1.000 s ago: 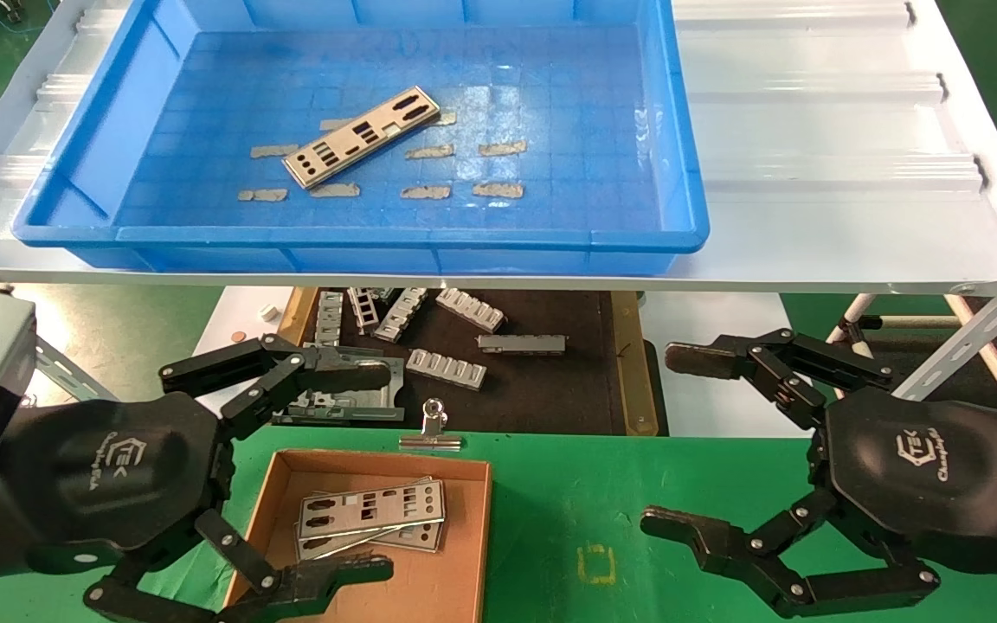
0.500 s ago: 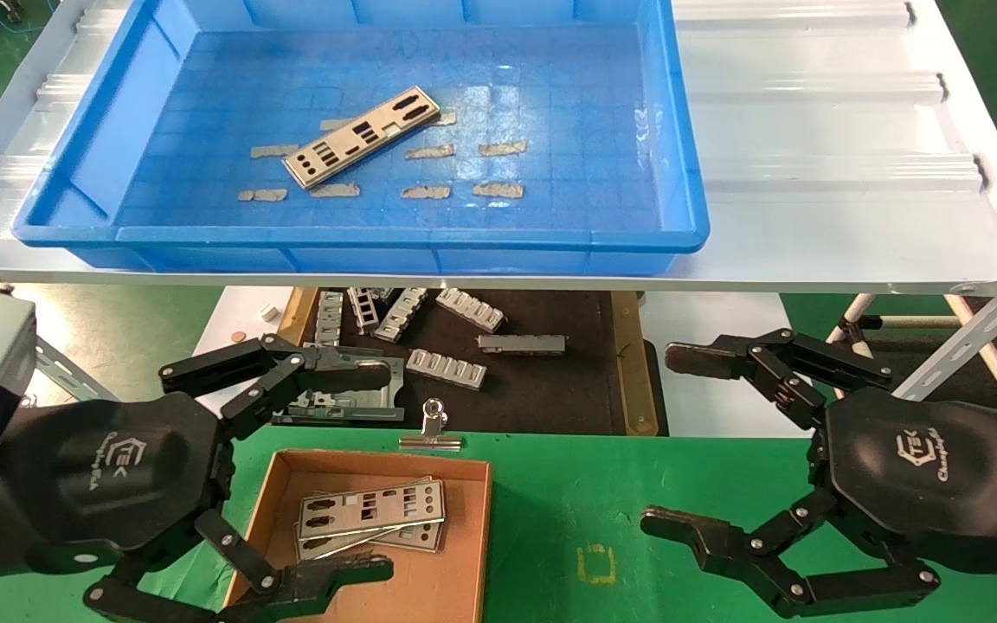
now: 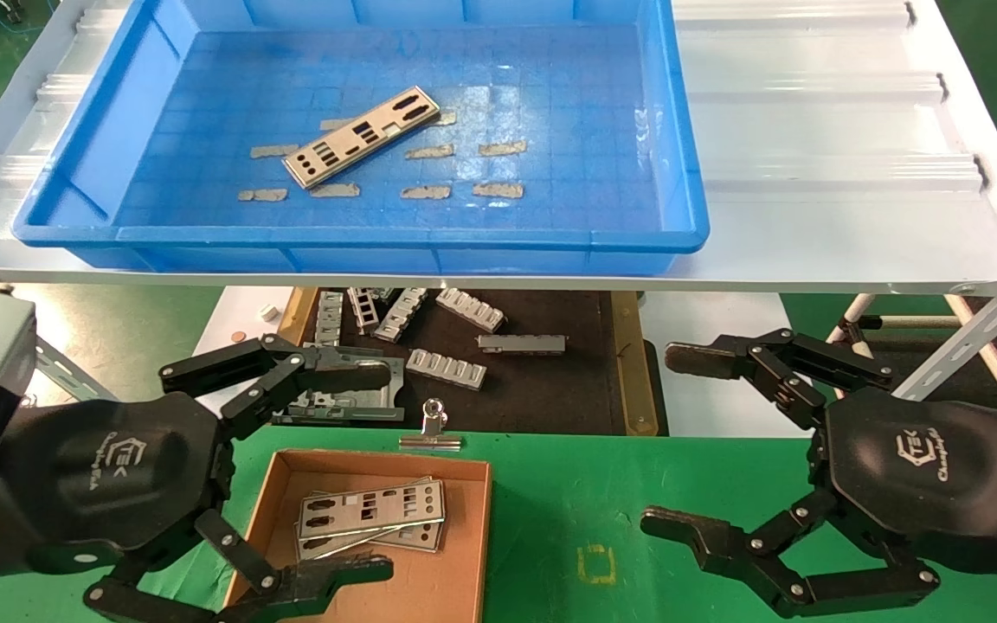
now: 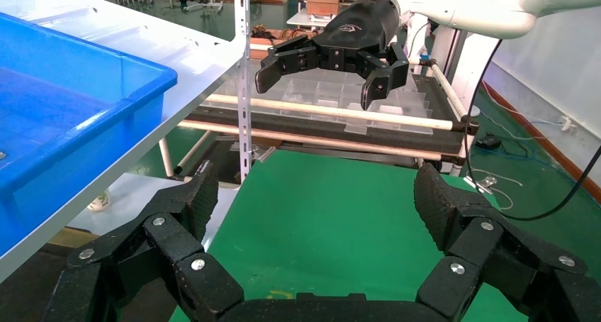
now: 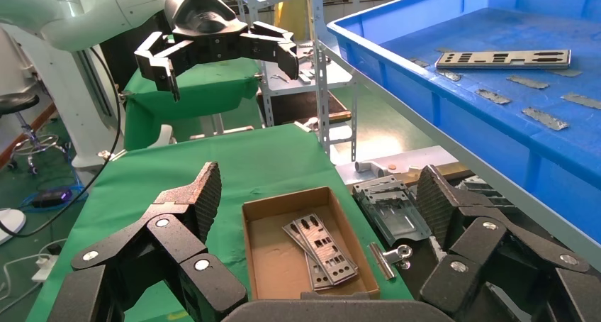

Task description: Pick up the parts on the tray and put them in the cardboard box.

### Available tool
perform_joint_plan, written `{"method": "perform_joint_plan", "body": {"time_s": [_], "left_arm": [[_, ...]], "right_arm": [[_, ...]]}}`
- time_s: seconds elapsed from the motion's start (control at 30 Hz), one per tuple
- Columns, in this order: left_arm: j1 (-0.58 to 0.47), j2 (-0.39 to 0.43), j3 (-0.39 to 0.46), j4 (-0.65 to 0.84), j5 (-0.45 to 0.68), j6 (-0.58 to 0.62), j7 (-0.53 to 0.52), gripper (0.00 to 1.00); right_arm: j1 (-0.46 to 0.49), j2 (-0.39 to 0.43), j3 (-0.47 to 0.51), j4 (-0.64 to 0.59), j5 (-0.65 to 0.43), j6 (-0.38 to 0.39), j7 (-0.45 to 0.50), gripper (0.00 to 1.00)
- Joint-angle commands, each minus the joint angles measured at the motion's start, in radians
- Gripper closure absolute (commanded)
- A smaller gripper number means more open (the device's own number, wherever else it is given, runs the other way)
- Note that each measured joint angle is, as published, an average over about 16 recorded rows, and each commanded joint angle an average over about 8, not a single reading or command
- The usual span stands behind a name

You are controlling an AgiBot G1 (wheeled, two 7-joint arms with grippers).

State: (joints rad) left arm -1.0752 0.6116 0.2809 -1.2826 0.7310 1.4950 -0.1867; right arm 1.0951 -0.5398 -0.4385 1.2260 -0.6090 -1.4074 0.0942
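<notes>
One silver punched part (image 3: 362,137) lies flat and slanted on the floor of the blue tray (image 3: 360,238), also seen in the right wrist view as the part (image 5: 503,58) in the tray (image 5: 453,116). The cardboard box (image 3: 455,571) sits on the green table below, holding a small stack of parts (image 3: 370,512); the right wrist view shows the box (image 5: 273,262) and the stacked parts (image 5: 322,245). My left gripper (image 3: 382,470) hovers open over the box, empty. My right gripper (image 3: 663,435) hangs open over the green table, right of the box, empty.
The tray rests on a white ridged shelf (image 3: 810,130) above the table. Under the shelf, grey ribbed brackets (image 3: 447,368) lie on a dark mat, and a silver binder clip (image 3: 432,430) sits at the box's far edge. Green table (image 3: 585,502) lies between the grippers.
</notes>
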Motion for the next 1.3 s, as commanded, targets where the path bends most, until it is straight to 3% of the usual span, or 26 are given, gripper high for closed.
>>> {"method": "perform_joint_plan", "body": {"time_s": [0.03,1.3], "left_arm": [[0.0,0.0,0.0,0.0,0.0,0.0,0.0,0.0],[0.0,0.0,0.0,0.0,0.0,0.0,0.0,0.0]], "right_arm": [[0.0,0.0,0.0,0.0,0.0,0.0,0.0,0.0],[0.0,0.0,0.0,0.0,0.0,0.0,0.0,0.0]]}}
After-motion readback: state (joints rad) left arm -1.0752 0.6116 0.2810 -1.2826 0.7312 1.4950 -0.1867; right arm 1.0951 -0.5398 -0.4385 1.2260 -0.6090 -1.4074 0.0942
